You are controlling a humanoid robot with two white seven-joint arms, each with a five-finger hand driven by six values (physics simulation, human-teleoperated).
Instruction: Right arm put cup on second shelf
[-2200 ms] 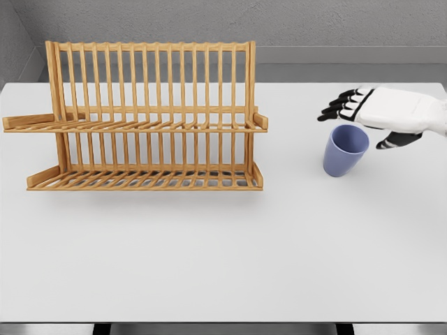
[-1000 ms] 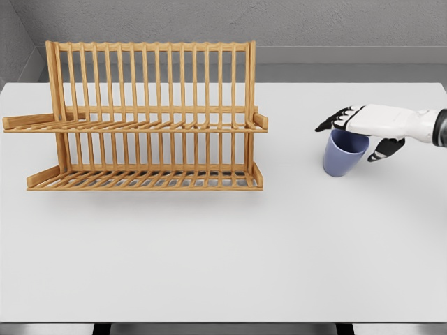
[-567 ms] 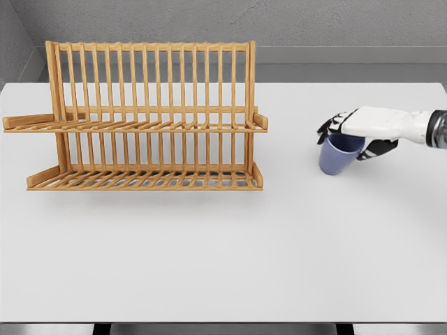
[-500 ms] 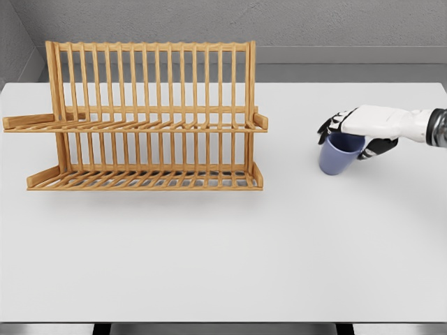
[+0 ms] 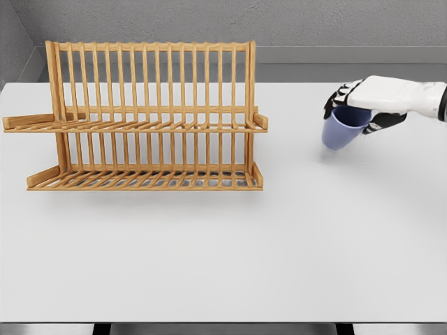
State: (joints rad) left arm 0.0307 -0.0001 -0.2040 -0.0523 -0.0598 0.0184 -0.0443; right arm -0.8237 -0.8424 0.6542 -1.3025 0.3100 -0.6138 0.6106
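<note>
One blue cup (image 5: 340, 132) clamped at rim by right hand (image 5: 374, 98), hanging tilted beneath palm, clear of white table (image 5: 279, 237). Two-tier wooden dish rack (image 5: 147, 118) well apart, beyond fingertips.

Open white counter (image 5: 307, 230) separates my right hand (image 5: 374, 98), holding the blue plastic cup (image 5: 341, 131), from the two-tier wooden slatted dish rack (image 5: 147, 118). Nothing stands between them. The rack's upright back slats (image 5: 150, 77) block the rear; both shelves are open toward the front.
</note>
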